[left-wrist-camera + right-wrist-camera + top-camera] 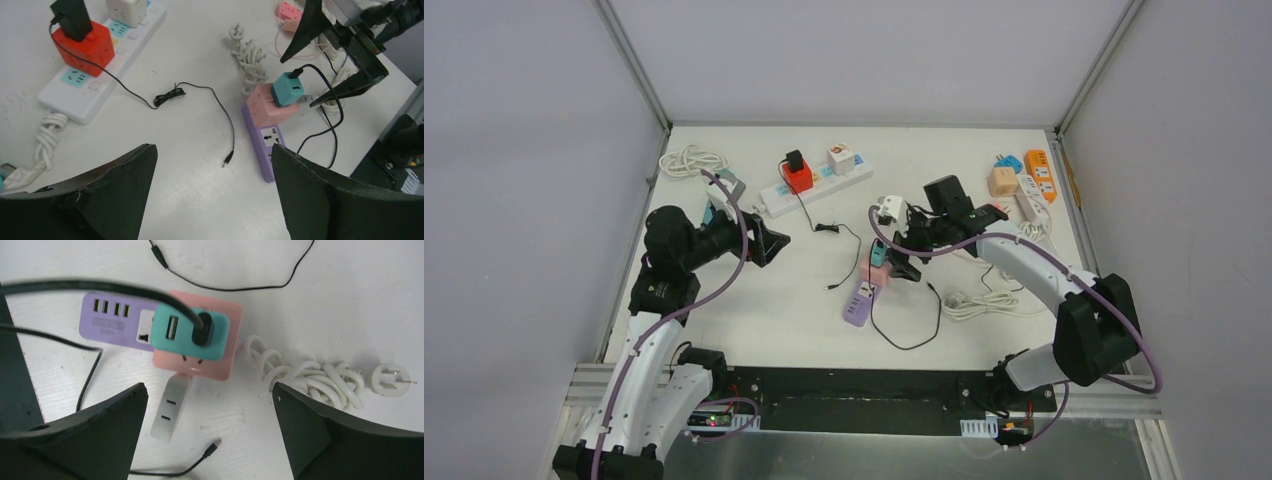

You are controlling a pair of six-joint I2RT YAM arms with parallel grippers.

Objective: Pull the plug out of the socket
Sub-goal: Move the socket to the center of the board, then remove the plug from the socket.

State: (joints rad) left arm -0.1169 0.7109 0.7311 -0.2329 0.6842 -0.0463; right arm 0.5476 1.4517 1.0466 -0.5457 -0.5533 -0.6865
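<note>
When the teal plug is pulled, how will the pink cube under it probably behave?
The pink cube may lift too: it only sits plugged into the small, light-looking purple strip. Stacked with the teal plug on top, it may also tip sideways.

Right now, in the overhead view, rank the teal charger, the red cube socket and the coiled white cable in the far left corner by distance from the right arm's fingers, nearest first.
1. Teal charger: mid-table, right beside the right fingers.
2. Red cube socket: farther back and to the left.
3. Coiled white cable: far back-left corner.
</note>
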